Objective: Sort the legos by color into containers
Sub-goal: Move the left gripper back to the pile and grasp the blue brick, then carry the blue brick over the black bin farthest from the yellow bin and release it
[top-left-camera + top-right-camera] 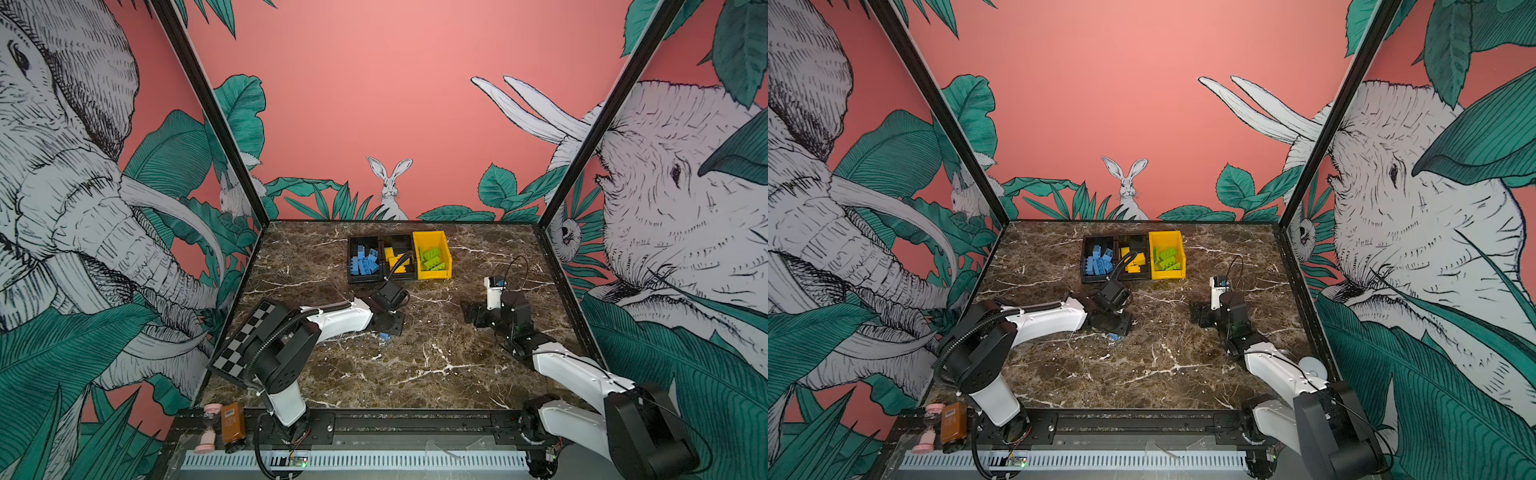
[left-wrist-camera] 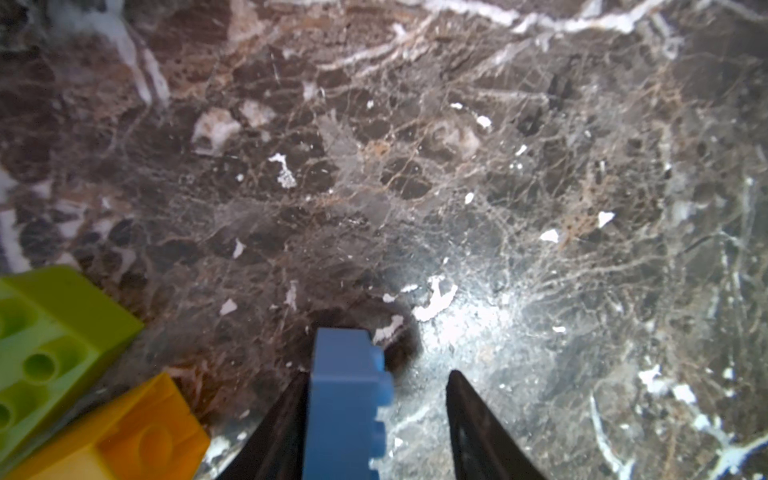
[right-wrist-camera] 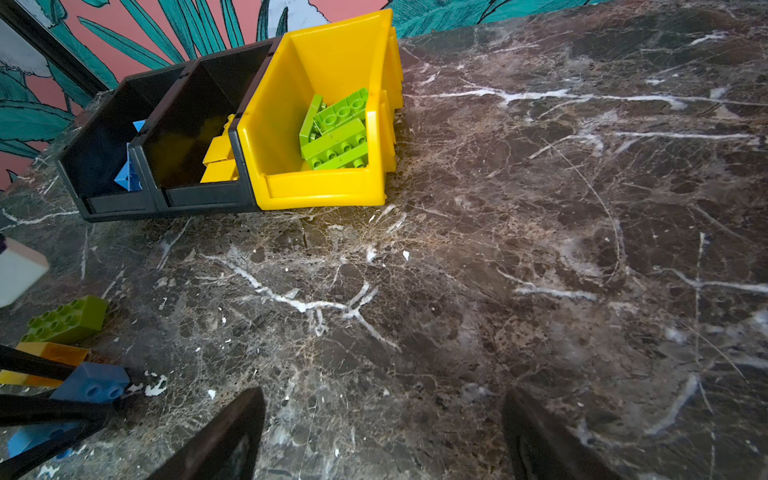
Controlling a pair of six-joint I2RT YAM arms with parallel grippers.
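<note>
On the left of the dark marble table point(image 1: 415, 365), the left gripper point(image 2: 379, 374) is down low in front of the bins, with a blue brick point(image 2: 345, 395) between its fingers. In the left wrist view the brick sits flat against one finger point(image 2: 282, 415), while its studs face the other finger across a clear gap, so the jaws are still apart and not clamped on it. In both top views only a bit of blue shows under the gripper, on the table near the middle and closer to the front than the bins. Just beside the gripper lie a green brick point(image 2: 54, 332) and a yellow brick point(image 2: 137, 432), close against each other on the bare table. Further back stand three bins in a row, side by side and touching. The left black bin point(image 1: 350, 257) holds blue bricks point(image 1: 365, 262), the middle black bin point(image 1: 397, 241) holds yellow bricks point(image 1: 395, 257), and the yellow bin point(image 1: 432, 239) at the right end holds green bricks point(image 1: 432, 259). To the right, well apart from the bins and the loose bricks, the right gripper point(image 3: 383, 392) hangs over bare table with its jaws spread wide and nothing between them.
</note>
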